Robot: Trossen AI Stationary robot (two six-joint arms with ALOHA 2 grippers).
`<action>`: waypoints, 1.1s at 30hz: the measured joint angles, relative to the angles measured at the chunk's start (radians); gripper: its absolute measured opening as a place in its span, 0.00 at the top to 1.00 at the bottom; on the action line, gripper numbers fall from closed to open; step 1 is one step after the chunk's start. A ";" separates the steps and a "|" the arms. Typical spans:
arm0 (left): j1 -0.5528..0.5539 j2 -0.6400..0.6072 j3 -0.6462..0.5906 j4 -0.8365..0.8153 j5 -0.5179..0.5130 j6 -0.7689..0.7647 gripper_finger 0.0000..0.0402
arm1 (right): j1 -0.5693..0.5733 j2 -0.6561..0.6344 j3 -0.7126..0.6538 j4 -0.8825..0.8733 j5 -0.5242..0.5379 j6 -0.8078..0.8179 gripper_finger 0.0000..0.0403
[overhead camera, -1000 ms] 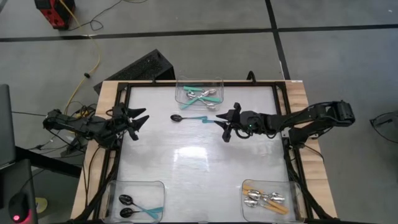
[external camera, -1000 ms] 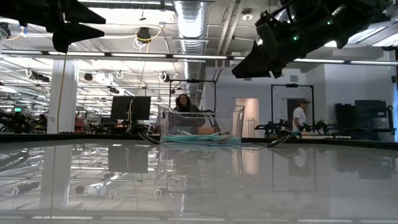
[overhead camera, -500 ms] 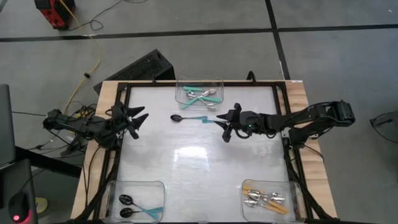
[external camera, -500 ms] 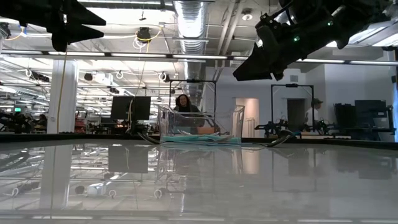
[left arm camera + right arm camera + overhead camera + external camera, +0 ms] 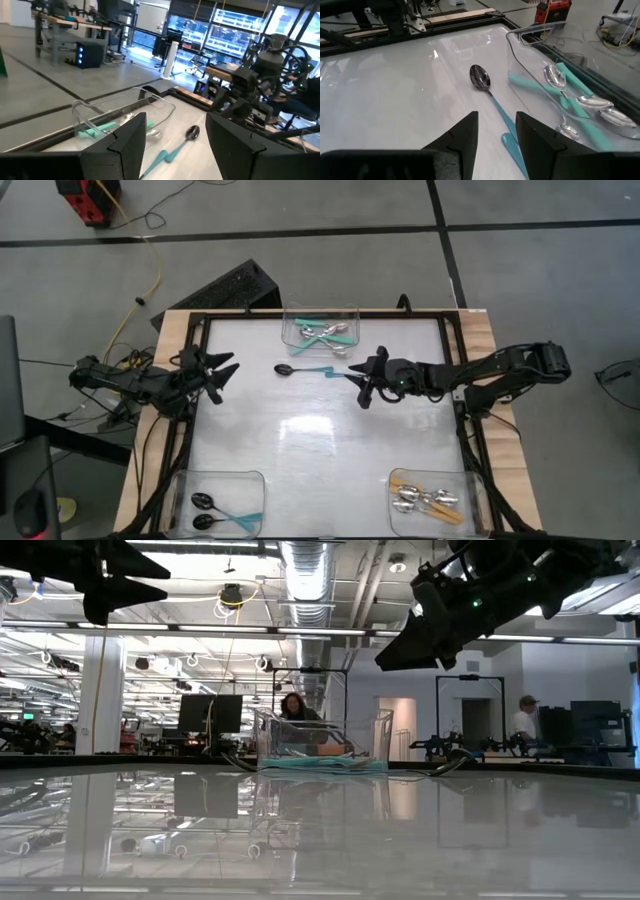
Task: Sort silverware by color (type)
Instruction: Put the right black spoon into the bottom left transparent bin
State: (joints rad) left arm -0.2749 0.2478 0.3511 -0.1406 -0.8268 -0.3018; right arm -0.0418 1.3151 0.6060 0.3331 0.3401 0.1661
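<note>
One spoon (image 5: 305,370) with a black bowl and a teal handle and a second teal-handled spoon lie flat on the white table, just in front of the far bin. My right gripper (image 5: 360,380) hovers open above the spoons' handle ends, pointing toward the table's left; in the right wrist view the handles run toward the gap between the fingers (image 5: 465,137), untouched. In the low view this gripper (image 5: 400,645) hangs well above the tabletop. My left gripper (image 5: 222,372) waits open at the left edge, held high, facing the spoons (image 5: 172,150).
Three clear bins stand on the table. The far one (image 5: 320,328) holds silver spoons with teal handles, the near-left one (image 5: 222,502) black spoons with teal handles, and the near-right one (image 5: 432,498) silver spoons with orange handles. A black frame (image 5: 190,430) rims the table.
</note>
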 joint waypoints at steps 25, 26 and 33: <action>0.000 0.001 0.000 -0.008 -0.052 -0.036 0.53 | 0.002 0.000 0.000 0.014 0.002 -0.091 0.61; 0.000 0.001 0.000 -0.008 -0.052 -0.036 0.53 | 0.002 0.000 0.000 0.014 0.002 -0.095 0.61; 0.000 0.001 0.000 -0.013 -0.052 -0.035 0.53 | 0.000 0.000 0.000 0.009 0.002 -0.100 0.53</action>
State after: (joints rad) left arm -0.2749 0.2485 0.3511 -0.1533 -0.8787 -0.3370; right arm -0.0418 1.3151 0.6060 0.3423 0.3424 0.0666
